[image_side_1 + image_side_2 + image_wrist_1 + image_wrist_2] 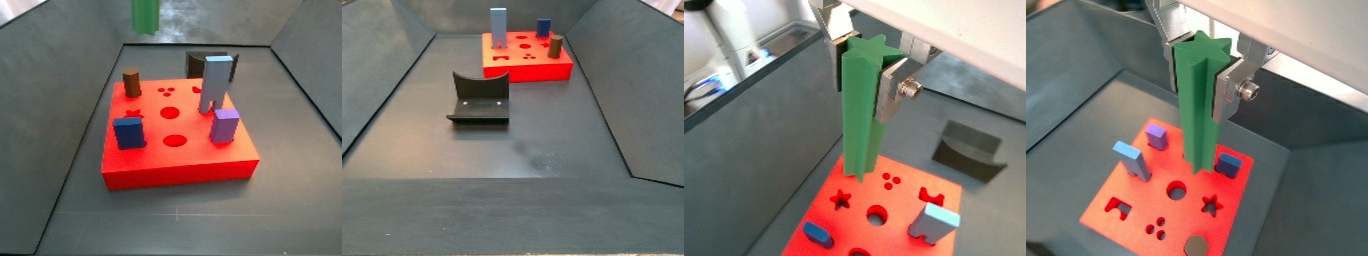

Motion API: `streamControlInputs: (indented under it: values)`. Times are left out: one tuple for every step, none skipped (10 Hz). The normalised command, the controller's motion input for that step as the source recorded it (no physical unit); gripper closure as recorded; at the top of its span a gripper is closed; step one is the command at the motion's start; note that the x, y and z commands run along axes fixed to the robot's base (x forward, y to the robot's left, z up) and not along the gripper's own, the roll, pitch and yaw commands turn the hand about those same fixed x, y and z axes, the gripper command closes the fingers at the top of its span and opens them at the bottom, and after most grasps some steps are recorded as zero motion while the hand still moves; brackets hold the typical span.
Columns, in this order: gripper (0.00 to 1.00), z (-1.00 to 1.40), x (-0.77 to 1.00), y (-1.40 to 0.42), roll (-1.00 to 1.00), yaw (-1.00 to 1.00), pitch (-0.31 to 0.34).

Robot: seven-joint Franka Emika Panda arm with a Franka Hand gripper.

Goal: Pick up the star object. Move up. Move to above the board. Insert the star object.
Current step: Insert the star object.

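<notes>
Green rod [862,105] clamped in gripper [865,52], above red board [844,225].
Long axis upright; top end between the silver fingers [1229,88], lower end hanging clear below them, over the board's holes.

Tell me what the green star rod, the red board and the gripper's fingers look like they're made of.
The star object, held in the gripper above the board: probably plastic, a uniform matte green with crisp ridges. The board: likely plastic too, solid red with a soft sheen and clean-cut holes. The fingers: apparently metal, flat silver plates with a screw head showing.
</notes>
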Motion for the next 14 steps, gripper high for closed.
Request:
streamControlInputs:
  values:
    - [1.0, 0.0, 0.0, 0.1, -0.06, -0.59, 0.0]
    - [1.0, -0.01, 0.0, 0.02, 0.0, -0.05, 0.004]
    - [1.0, -0.41, 0.0, 0.0, 0.0, -1.0, 0.0]
    - [1.0, -0.43, 0.0, 0.0, 0.0, -1.0, 0.0]
    - [1.0, -0.43, 0.0, 0.0, 0.0, -1.0, 0.0]
    - [1.0, -0.49, 0.0, 0.0, 0.0, -1.0, -0.007]
    - [1.0, -0.53, 0.0, 0.0, -0.06, -1.0, -0.076]
    - [1.0, -0.23, 0.0, 0.0, -0.11, -0.36, -0.081]
    - [1.0, -0.05, 0.0, 0.0, 0.0, -0.01, 0.0]
    - [1.0, -0.2, 0.0, -0.02, 0.0, -0.51, 0.0]
    - [1.0, -0.21, -0.01, -0.06, 0.0, -0.84, -0.004]
    - [1.0, 0.0, 0.05, 0.06, 0.0, -0.2, 0.0]
    - [1.0, -0.03, 0.0, 0.0, 0.0, 0.0, 0.0]
    - [1.0, -0.27, -0.06, -0.08, 0.0, -0.03, 0.0]
